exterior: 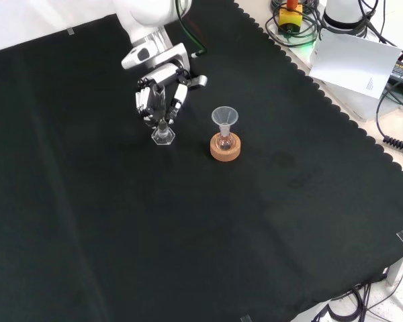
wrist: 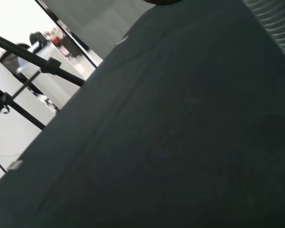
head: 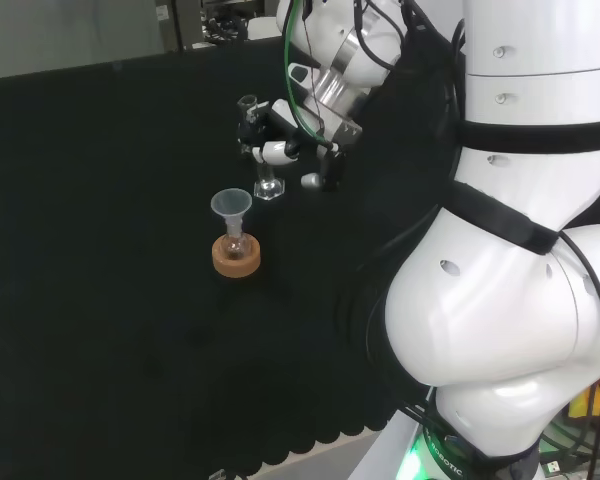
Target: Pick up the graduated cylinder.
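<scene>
A clear graduated cylinder [head: 268, 184] with a hexagonal foot [exterior: 162, 136] is held above the black cloth. The black and white hand [head: 276, 152] lifts it, and its fingers [exterior: 150, 99] are curled round the tube on both sides. The thumb [exterior: 197, 81] sticks out to the side, apart from the glass. The foot is off the cloth. In the wrist view, the ribbed, marked wall of the cylinder [wrist: 276, 24] runs along one edge, close to the camera.
A small flask with a clear funnel [exterior: 224, 117] sits in a cork ring [exterior: 226, 149], to the cylinder's right in the front view and nearer in the head view [head: 236, 258]. The arm's white links [head: 510, 250] stand at the head view's right. Paper [exterior: 356, 64] and cables lie beyond the cloth's scalloped edge.
</scene>
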Controlling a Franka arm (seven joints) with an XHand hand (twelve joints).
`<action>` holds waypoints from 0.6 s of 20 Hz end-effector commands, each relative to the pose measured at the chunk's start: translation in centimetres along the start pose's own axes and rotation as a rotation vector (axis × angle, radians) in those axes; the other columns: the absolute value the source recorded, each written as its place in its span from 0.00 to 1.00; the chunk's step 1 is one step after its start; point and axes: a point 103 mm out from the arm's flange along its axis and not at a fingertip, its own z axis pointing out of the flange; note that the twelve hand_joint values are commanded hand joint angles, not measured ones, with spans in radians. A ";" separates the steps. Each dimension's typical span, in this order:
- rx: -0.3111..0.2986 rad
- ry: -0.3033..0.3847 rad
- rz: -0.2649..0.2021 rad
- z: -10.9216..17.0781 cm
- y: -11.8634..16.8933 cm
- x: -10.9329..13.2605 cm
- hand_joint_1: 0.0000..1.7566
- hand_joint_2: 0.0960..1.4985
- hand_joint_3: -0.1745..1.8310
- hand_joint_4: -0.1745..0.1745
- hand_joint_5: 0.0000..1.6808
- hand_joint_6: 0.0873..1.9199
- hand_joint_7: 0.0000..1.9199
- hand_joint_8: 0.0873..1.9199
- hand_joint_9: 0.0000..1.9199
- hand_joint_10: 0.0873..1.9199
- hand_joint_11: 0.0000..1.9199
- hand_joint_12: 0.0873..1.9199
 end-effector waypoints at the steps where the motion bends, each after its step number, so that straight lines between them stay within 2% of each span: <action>1: 0.048 -0.086 0.003 -2.8 -0.6 0.5 0.70 0.78 0.09 0.00 0.48 0.62 0.44 0.62 0.69 0.04 0.57 0.42; 8: 0.117 -0.148 0.019 -4.3 -1.9 1.4 0.70 0.78 0.09 0.00 0.48 0.62 0.44 0.63 0.69 0.04 0.57 0.42; 10: 0.131 -0.168 0.024 -4.6 -2.2 1.8 0.74 0.77 0.09 0.14 0.52 0.46 0.44 0.63 0.69 0.03 0.57 0.42; 12: 0.151 -0.182 0.030 -4.9 -2.6 2.2 0.76 0.77 0.09 0.21 0.56 0.36 0.44 0.63 0.69 0.02 0.57 0.41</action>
